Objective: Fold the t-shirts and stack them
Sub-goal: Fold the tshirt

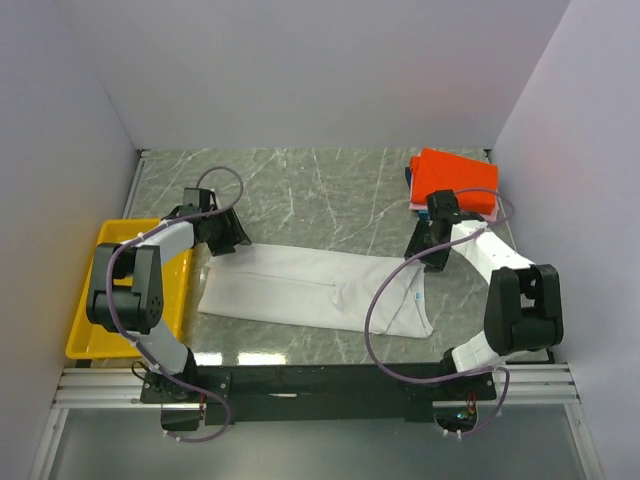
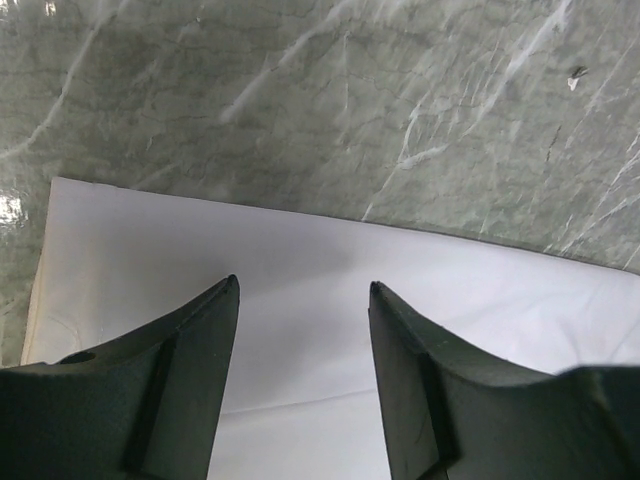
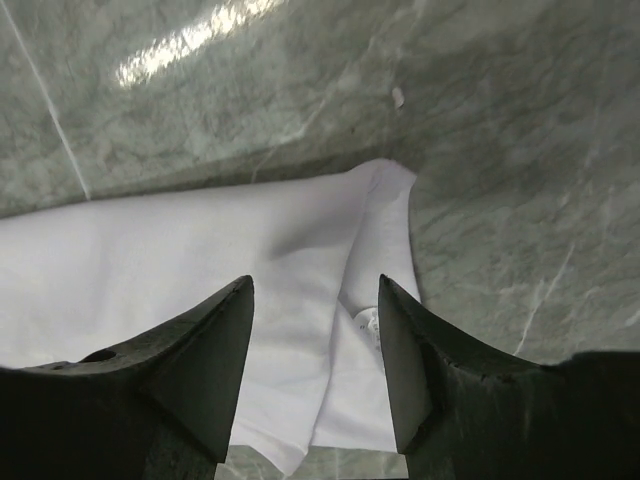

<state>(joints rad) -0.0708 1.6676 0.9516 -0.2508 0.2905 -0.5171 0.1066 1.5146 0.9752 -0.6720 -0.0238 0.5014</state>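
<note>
step: likely grasp white shirt (image 1: 300, 287) 12 o'clock edge | left gripper (image 2: 303, 285) released, 9 o'clock end | right gripper (image 3: 315, 285) released, 3 o'clock end | tip: pinch both ends level, keep cloth taut

Looks down past the left tool (image 2: 304, 285), two dark fingers (image 2: 185, 385) spread apart, only cloth between them. Shows a plain white t-shirt (image 2: 300, 250) lying flat on the grey-green marbled tabletop (image 2: 330, 100), one corner at upper left, a straight edge slanting down toward the right. Cannot tell whether the fingertips touch the cloth.
</note>
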